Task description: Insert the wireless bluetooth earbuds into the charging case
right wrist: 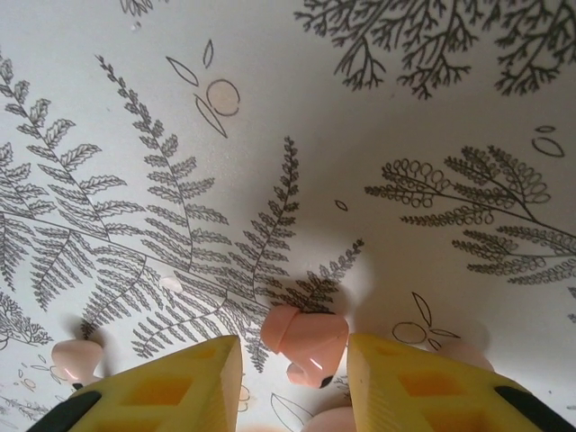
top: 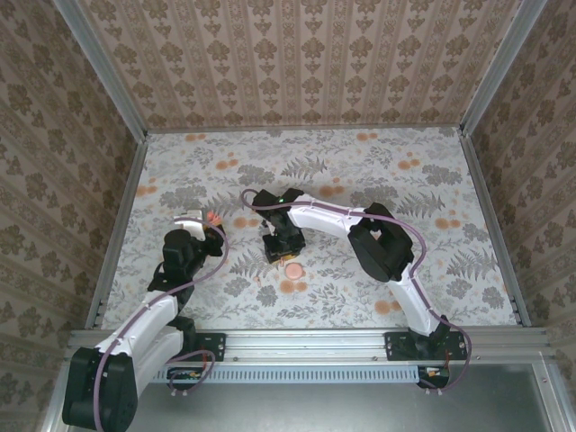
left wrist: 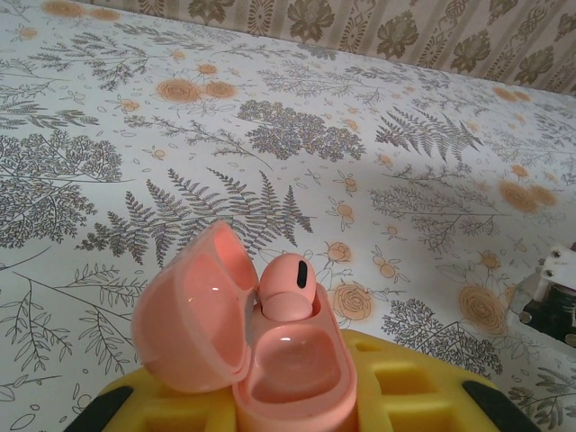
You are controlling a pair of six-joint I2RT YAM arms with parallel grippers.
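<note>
One Earbud Seated, One Awaiting Pickup

Patterned table: carrying the loose piece.
Left gripper: clamped on charging case, held off the table, lid hinged open to the left.
Right gripper: jaws apart, low over the table, flanking loose earbud. Gap visible on its left side, right finger close to touching.
Seated earbud: upright in the far pocket; nearer hollow seemingly vacant.
Judged step: pickup of the second piece.
Recommended: centre jaws on the bulb before closing. Close gently to prevent squirting out. Lift straight. Keep case level, lid clear. Avoid round pink disc just beside.
</note>
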